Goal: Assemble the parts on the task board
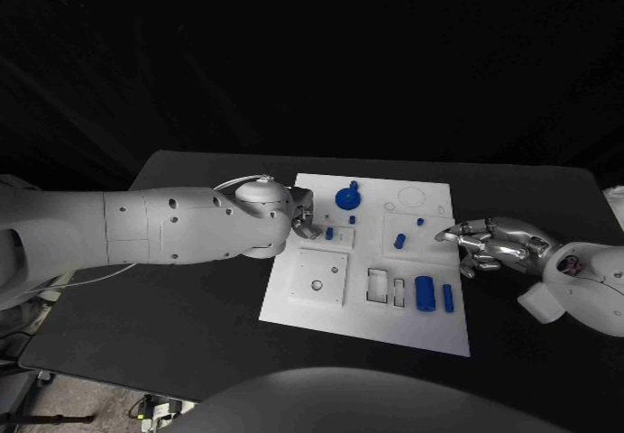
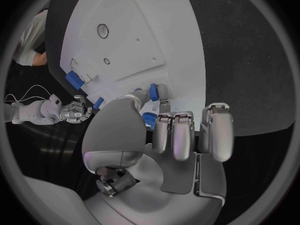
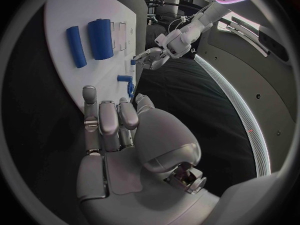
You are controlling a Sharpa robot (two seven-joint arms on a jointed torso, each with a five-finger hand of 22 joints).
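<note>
Head view: the white task board (image 1: pixel 341 307) lies in the middle of the black table (image 1: pixel 195 307). I count about eight blue parts on it: a round knobbed piece (image 1: pixel 347 198) near the far edge, four small pegs (at (image 1: pixel 351 219), (image 1: pixel 329 234), (image 1: pixel 399 241) and (image 1: pixel 420 221)), and a thick cylinder (image 1: pixel 424 292) with a thinner rod (image 1: pixel 447 298) just beside it near the right edge. The two cylinders lie loose next to open rectangular slots (image 1: pixel 379 285), and a round hole (image 1: pixel 316 286) in the raised square block is unfilled, so I judge the assembly barely begun, with most parts left to seat. The left hand (image 1: pixel 297 221) hovers at the board's left edge; the right hand (image 1: pixel 488 245) hovers at its right edge, fingers curled loosely, holding nothing that I can see.

Left wrist view: the left hand (image 2: pixel 181 135) has its fingers close together over the board's edge, just beside a small blue part (image 2: pixel 150 116); whether it grips that part I cannot tell.

Right wrist view: the right hand (image 3: pixel 109 122) has its fingers partly curled, empty, near the board's edge.
</note>
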